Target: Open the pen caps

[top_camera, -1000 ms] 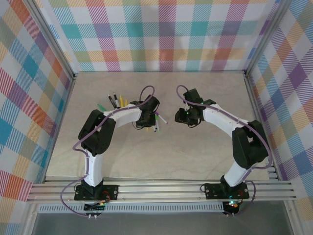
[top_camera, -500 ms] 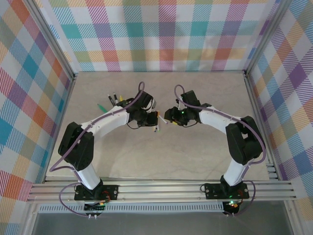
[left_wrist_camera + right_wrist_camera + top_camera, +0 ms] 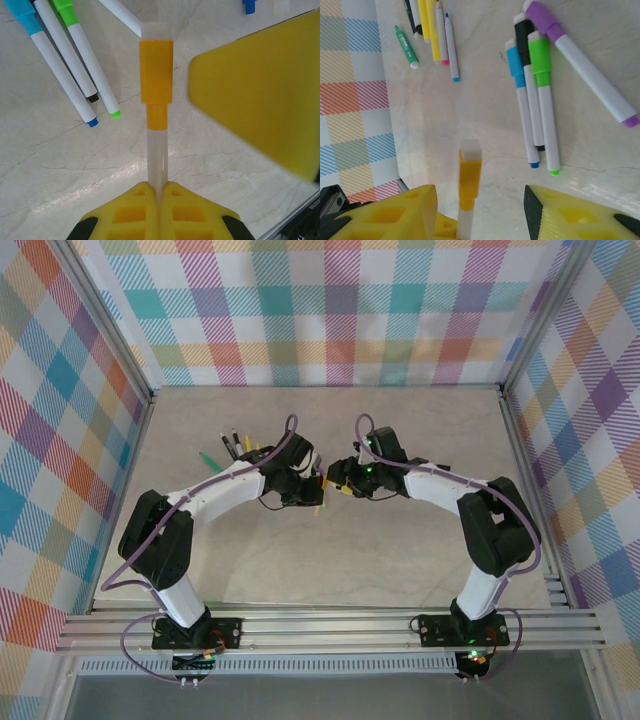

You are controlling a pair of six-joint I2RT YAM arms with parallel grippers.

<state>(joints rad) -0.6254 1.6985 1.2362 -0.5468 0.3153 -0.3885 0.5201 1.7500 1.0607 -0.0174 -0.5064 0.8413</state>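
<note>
Item one: my left gripper [image 3: 159, 194], closed tight on the white barrel of a pen [image 3: 155, 155], which runs away from the fingers toward 12 o'clock in the left wrist view. Item two: the yellow cap [image 3: 156, 70], seated on that pen's far end with a short white stub beyond it. Item three: my right gripper [image 3: 480, 206], jaws apart, one finger on each side of the yellow cap with a gap on both sides, so nothing is held there. From above, the two grippers meet tip to tip near the middle of the table [image 3: 400, 560], the pen between them. Item four: three white-barrelled pens lying side by side at about 1 o'clock from the cap in the right wrist view, namely a blue-capped pen [image 3: 522, 115], a black-capped pen [image 3: 532, 117] and a green-capped pen [image 3: 546, 112], all touching or nearly so. Item five: a purple-capped pen [image 3: 585, 75] at 2 o'clock, angled across the heads of those three. Item six: a further cluster at 11 o'clock, well apart, including a green pen [image 3: 406, 47] and a yellow pen [image 3: 427, 30].
</note>
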